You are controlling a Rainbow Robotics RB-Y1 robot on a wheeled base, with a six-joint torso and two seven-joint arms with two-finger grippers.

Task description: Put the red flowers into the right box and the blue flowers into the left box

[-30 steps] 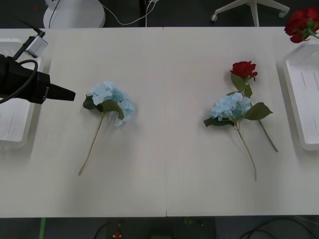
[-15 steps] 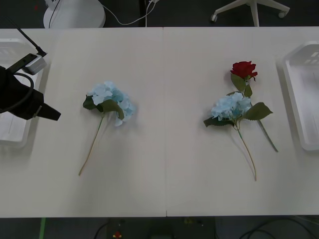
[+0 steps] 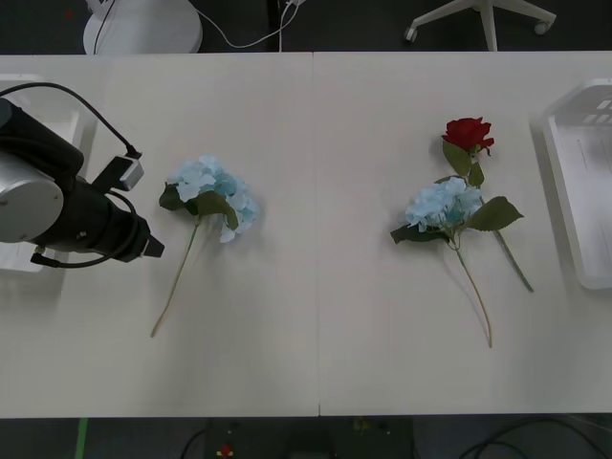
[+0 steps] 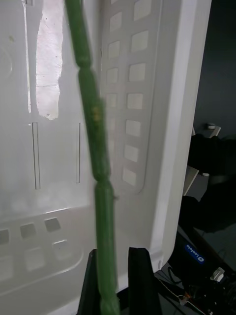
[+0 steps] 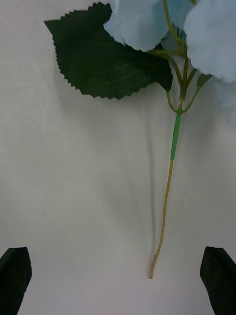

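A blue flower (image 3: 210, 194) lies left of the table's middle. My left gripper (image 3: 145, 245) hangs open just left of its stem (image 5: 169, 197), with the black fingertips (image 5: 14, 275) apart and nothing between them. A second blue flower (image 3: 443, 205) lies at the right, across the stem of a red flower (image 3: 467, 134). My right gripper (image 4: 114, 261) is starting to open on a green flower stem (image 4: 93, 123) above the right box (image 4: 162, 128); that stem's bloom is out of view. The right box (image 3: 574, 182) is at the table's right edge. My left arm partly hides the left box (image 3: 57, 96).
The white table (image 3: 316, 316) has a seam down its middle. Beyond the far edge stand a white round base (image 3: 143, 24) with cables and a chair base (image 3: 483, 14). Past the right box's rim, dark equipment (image 4: 206, 231) sits below the table.
My left arm has swung from over the left box down toward the left blue flower. The red bloom seen at the top right a second ago has left the front view.
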